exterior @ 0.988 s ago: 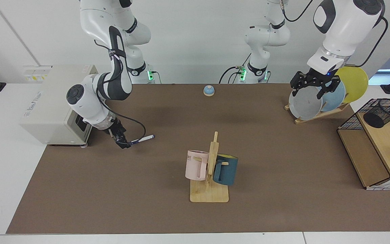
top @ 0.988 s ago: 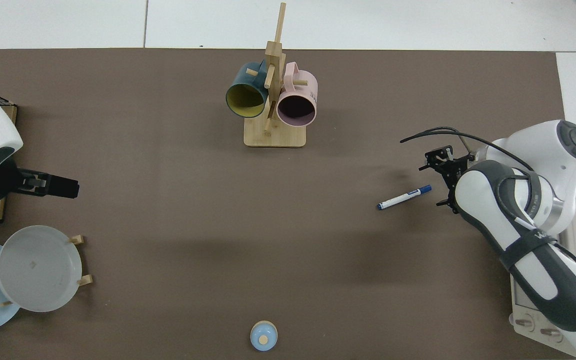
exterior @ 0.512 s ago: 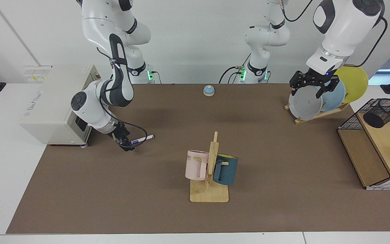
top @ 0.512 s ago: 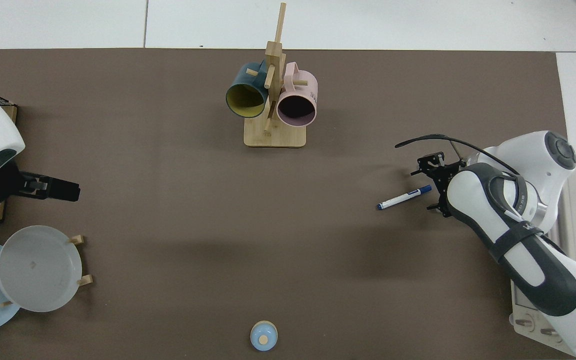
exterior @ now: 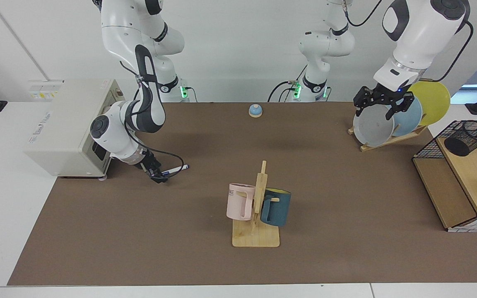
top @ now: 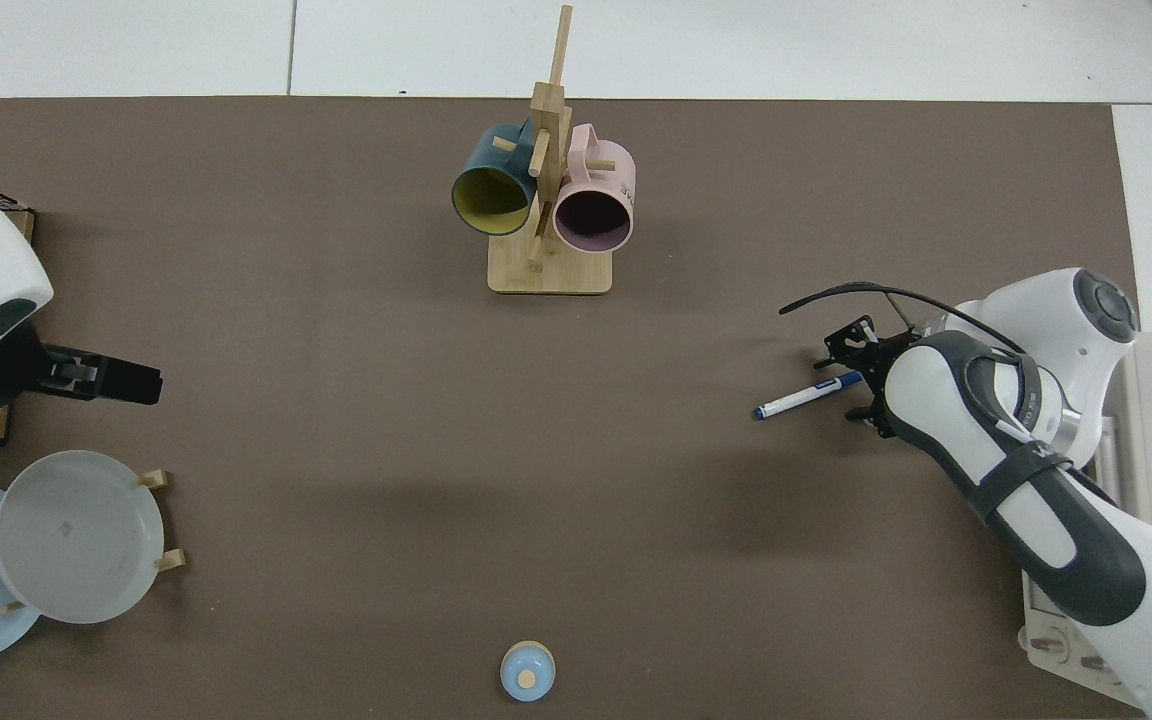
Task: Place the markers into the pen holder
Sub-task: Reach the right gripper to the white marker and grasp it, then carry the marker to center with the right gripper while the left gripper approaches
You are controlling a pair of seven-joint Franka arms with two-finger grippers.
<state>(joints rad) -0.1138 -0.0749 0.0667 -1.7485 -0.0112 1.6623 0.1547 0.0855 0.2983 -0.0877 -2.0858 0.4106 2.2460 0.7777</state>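
Observation:
The marker (exterior: 175, 169) (top: 802, 397), white with blue ends, lies flat on the brown mat. My right gripper (exterior: 158, 176) (top: 851, 384) is low over the mat, open, with its fingers either side of the marker's end nearest the arm. The pen holder (exterior: 476, 131), a black mesh cup, lies tilted on the wooden shelf at the far side of the table, inside a wire basket (exterior: 427, 148). My left gripper (exterior: 381, 108) (top: 126, 382) hangs open above the plate rack, holding nothing, and waits. The top view does not show the pen holder.
A wooden mug rack (exterior: 256, 236) (top: 549, 275) with a pink and a blue mug stands mid-table. Plates lean in a rack (exterior: 374, 126) (top: 76, 535). A small blue bell (exterior: 255, 110) (top: 527, 671) sits at the back edge. A beige box (exterior: 66, 124) stands behind the right arm.
My right gripper has come down over the marker until its fingers straddle the marker's near end. The marker has not moved. The left gripper has shifted only slightly.

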